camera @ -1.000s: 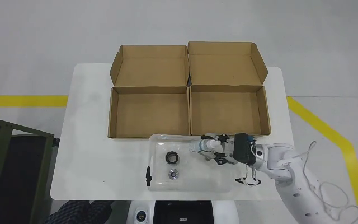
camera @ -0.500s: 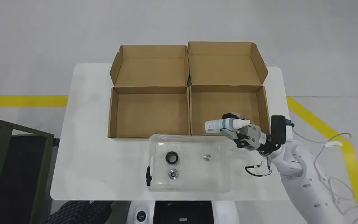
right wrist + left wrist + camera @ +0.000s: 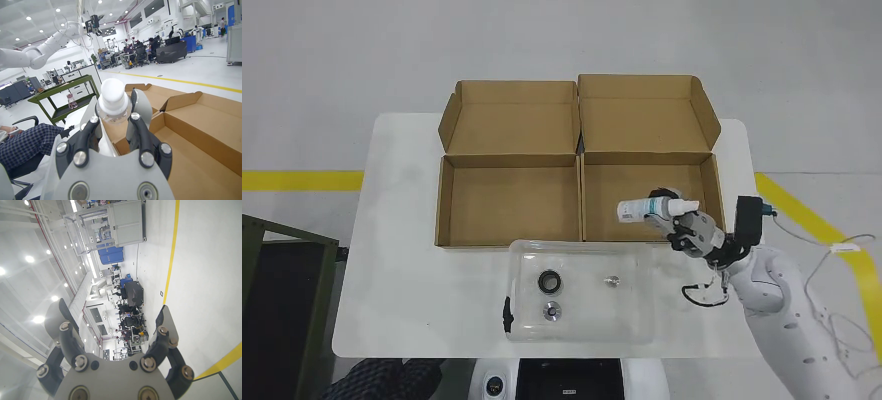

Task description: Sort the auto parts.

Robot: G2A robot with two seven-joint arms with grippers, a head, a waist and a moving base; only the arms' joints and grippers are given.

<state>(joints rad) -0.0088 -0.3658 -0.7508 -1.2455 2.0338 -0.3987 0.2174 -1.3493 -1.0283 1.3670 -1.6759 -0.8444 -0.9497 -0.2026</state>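
Well away from the table, the left gripper [image 3: 113, 306] is raised, wide open and empty, probably to keep clear. The clear plastic tray [image 3: 582, 244] holds a black ring [image 3: 550, 283] and two small metal parts yet to be sorted. Over the right-hand brown cardboard box [image 3: 622, 185], the right gripper [image 3: 115, 111] clamps a small clear white-capped bottle [image 3: 645, 209] sideways, seemingly ready for release.

Pale grey floor [image 3: 342, 60] fills the upper frame in the top view, a yellow line [image 3: 302, 180] crossing at the left edge. A dark green cart [image 3: 282, 300] sits lower left. Round ceiling lights [image 3: 30, 259] glow over distant desks [image 3: 170, 49] and office chairs [image 3: 140, 54].
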